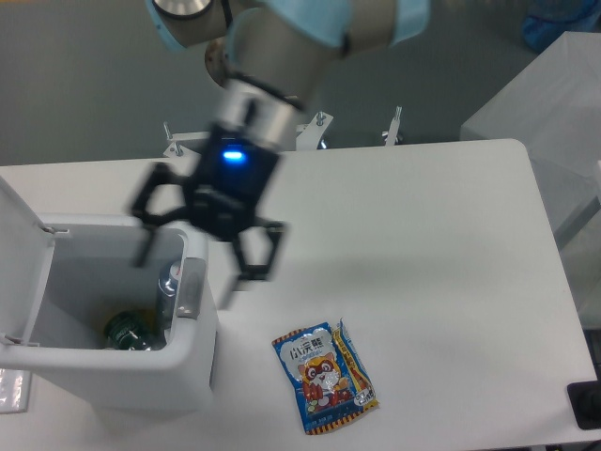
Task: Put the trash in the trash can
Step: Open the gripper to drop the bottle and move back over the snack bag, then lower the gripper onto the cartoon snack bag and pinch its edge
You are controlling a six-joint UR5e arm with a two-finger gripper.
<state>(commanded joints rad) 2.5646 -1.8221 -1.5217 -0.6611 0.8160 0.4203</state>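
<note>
With the water bottle (167,289) inside the trash can (188,371), the empty claw (192,265) hangs spread over the can's right rim, blurred; the flat snack packet (324,376) on the desk (413,235), right of the can, may slip a shallow pinch.

You see the clear bottle (168,291) upright inside the open white bin (141,371), against its right wall, while the blue-and-orange packet (324,376) lies flat on the table, right of the bin.
</note>
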